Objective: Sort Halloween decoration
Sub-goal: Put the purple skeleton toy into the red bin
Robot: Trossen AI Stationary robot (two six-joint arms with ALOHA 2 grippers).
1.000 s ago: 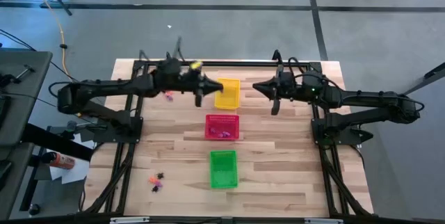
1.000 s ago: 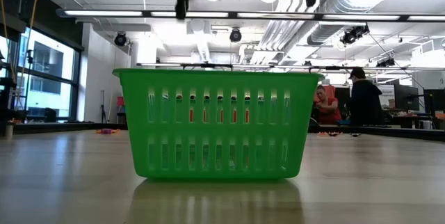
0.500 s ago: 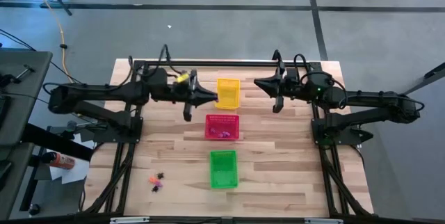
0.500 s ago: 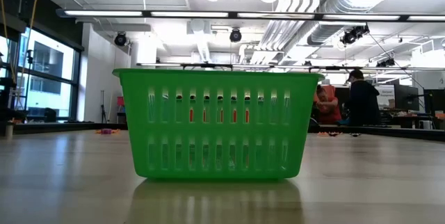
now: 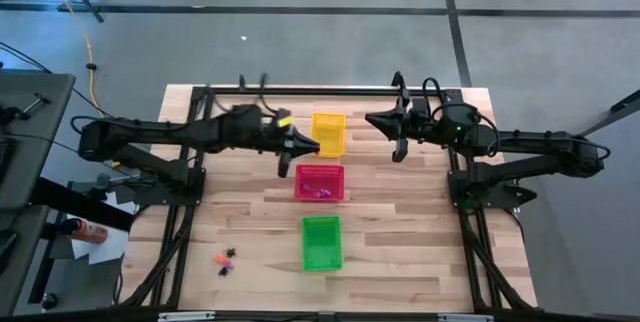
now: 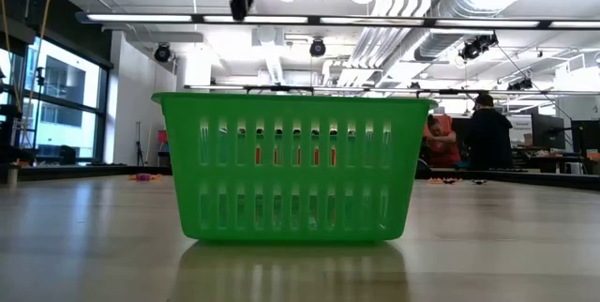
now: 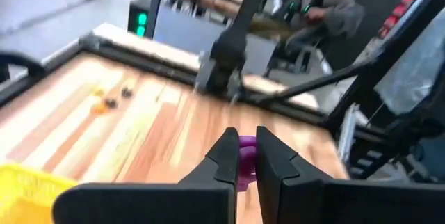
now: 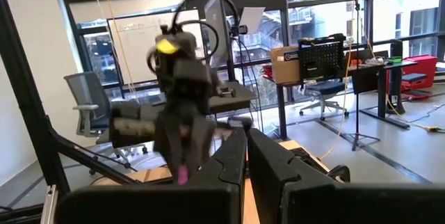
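Note:
My left gripper (image 5: 316, 146) hovers high between the yellow basket (image 5: 328, 132) and the red basket (image 5: 320, 180), shut on a purple-pink Halloween decoration (image 7: 246, 160). Purple trinkets (image 5: 320, 191) lie in the red basket. The green basket (image 5: 321, 242) stands nearest the front edge and fills the low view (image 6: 292, 166). A few orange and black trinkets (image 5: 227, 259) lie on the table at the near left, and more (image 7: 106, 102) show in the left wrist view. My right gripper (image 5: 368, 120) waits shut and holds nothing, high, right of the yellow basket. My left gripper pinches the purple-pink trinket (image 7: 247, 149) between its two fingertips (image 7: 227, 152). The fingers come nearly level from the table's left, tipped a little downward. The trinket is lifted clear of table and baskets, and part of it (image 8: 182, 175) hangs below the fingers.
The three baskets stand in a row down the table's middle, yellow farthest, green nearest. A black frame rail (image 5: 330, 90) runs along the far edge. Bare wood (image 5: 400, 242) lies right of the baskets. People sit in the room behind (image 6: 459, 138).
My left gripper, still shut on the trinket, has swung from beside the yellow basket's far left corner toward the near edge and the red basket, sinking slightly. My right gripper has stayed in place.

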